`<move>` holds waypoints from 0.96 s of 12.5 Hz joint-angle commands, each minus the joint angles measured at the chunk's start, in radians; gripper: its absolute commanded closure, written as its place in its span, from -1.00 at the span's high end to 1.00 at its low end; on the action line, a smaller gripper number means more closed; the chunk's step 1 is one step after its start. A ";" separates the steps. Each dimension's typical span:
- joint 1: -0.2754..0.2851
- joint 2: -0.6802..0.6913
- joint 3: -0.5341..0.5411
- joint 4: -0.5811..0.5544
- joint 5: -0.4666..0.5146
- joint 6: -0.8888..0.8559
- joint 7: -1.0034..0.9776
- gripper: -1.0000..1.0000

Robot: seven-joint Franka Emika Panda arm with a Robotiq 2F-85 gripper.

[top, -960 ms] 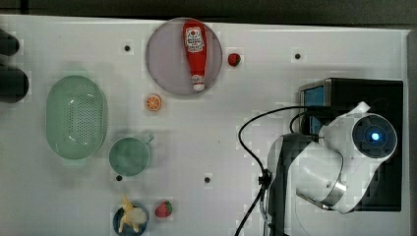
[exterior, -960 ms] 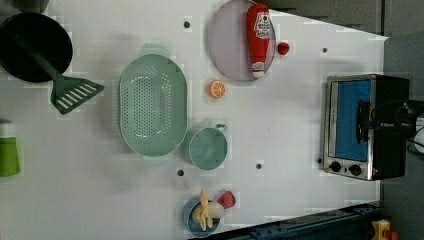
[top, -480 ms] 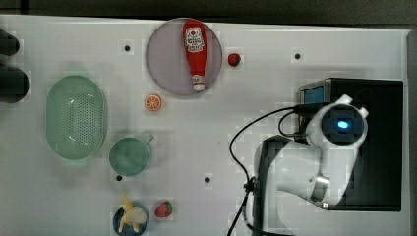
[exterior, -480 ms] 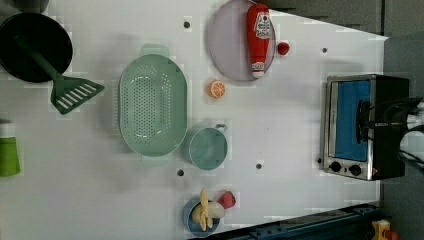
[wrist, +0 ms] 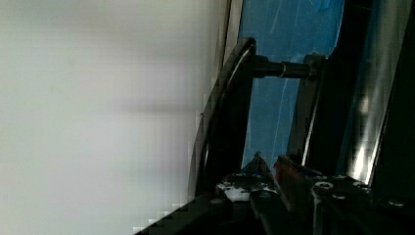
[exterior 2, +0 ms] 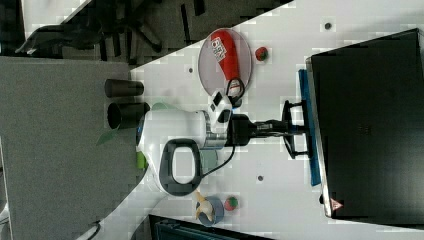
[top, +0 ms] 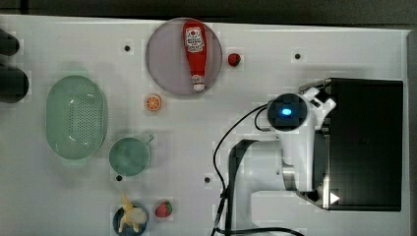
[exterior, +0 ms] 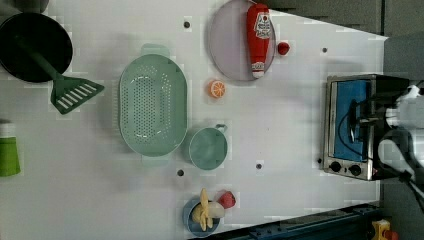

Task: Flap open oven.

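The oven (top: 366,142) is a black box at the top view's right, with a silver front and blue glass door (exterior: 350,120) facing the left view's left. Its black bar handle (exterior 2: 290,127) stands off the door on two posts. My gripper (exterior 2: 296,131) reaches down toward the door at the handle's middle. In the wrist view the handle (wrist: 225,122) runs right beside my gripper (wrist: 269,164), whose fingertips (wrist: 257,161) lie close together, shut, between bar and blue glass (wrist: 284,39). The door looks upright against the oven front.
A ketchup bottle (top: 195,51) lies on a grey plate (top: 164,59), with a strawberry (top: 234,59) beside it. An orange half (top: 153,103), green colander (top: 76,123), teal cup (top: 129,156) and a bowl with a banana (top: 130,219) fill the top view's left. My black cable (top: 221,162) trails in front of the oven.
My wrist has swung toward the top view's left, from above the oven's top to in front of its door. In the left view the gripper has shifted left over the glass.
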 commanded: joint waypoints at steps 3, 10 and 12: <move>0.087 0.087 0.087 -0.025 -0.081 -0.003 0.382 -0.65; 0.136 0.214 0.103 -0.016 -0.094 0.051 0.476 -0.65; 0.142 0.241 0.104 -0.012 -0.094 0.073 0.477 -0.65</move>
